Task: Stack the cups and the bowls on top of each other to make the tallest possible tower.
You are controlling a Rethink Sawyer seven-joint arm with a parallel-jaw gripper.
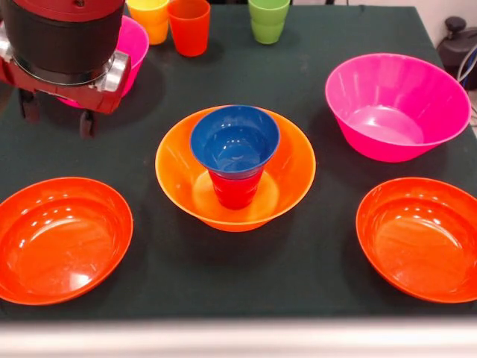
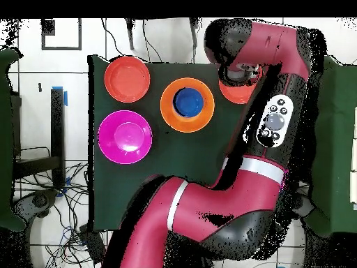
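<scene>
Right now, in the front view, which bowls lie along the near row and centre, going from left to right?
Left red-orange shallow bowl → large orange bowl holding the red cup with the blue bowl on top → right red-orange shallow bowl.

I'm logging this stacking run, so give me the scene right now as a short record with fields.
tower: blue bowl on red cup, standing in orange bowl
loose cups: yellow cup, orange cup, green cup at the far edge
pink bowls: one right of the tower, one partly behind the gripper
shallow red bowls: near left, near right
jaws: open, empty
</scene>
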